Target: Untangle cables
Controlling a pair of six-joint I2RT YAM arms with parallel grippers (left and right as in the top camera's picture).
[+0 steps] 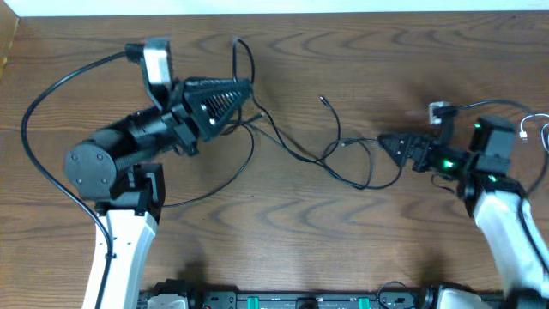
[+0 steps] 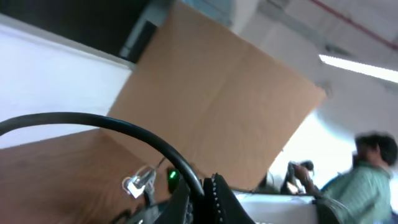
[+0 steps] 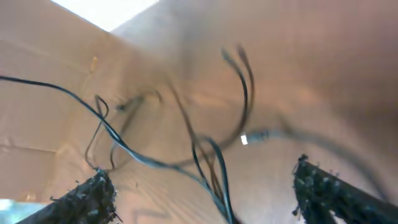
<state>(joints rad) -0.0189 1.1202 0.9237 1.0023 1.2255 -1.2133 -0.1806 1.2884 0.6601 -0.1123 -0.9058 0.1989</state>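
Thin black cables (image 1: 343,153) lie tangled on the wooden table's middle. One black cable (image 1: 243,60) loops up from my left gripper (image 1: 246,89), which is shut on it. In the left wrist view that cable (image 2: 93,121) arcs down between the closed fingers (image 2: 227,200). My right gripper (image 1: 386,142) points left at the tangle's right end. Its fingers (image 3: 93,196) stand wide apart, with several cable strands (image 3: 208,158) running between them untouched. A plug end (image 3: 247,139) lies just beyond. A white cord (image 1: 538,130) shows at the right edge.
The left arm's thick black cord (image 1: 43,94) sweeps round the table's left side. A cardboard wall (image 2: 217,93) stands at the table's right side, with a person (image 2: 373,174) beyond it. A small white plug (image 1: 439,110) sits by the right arm.
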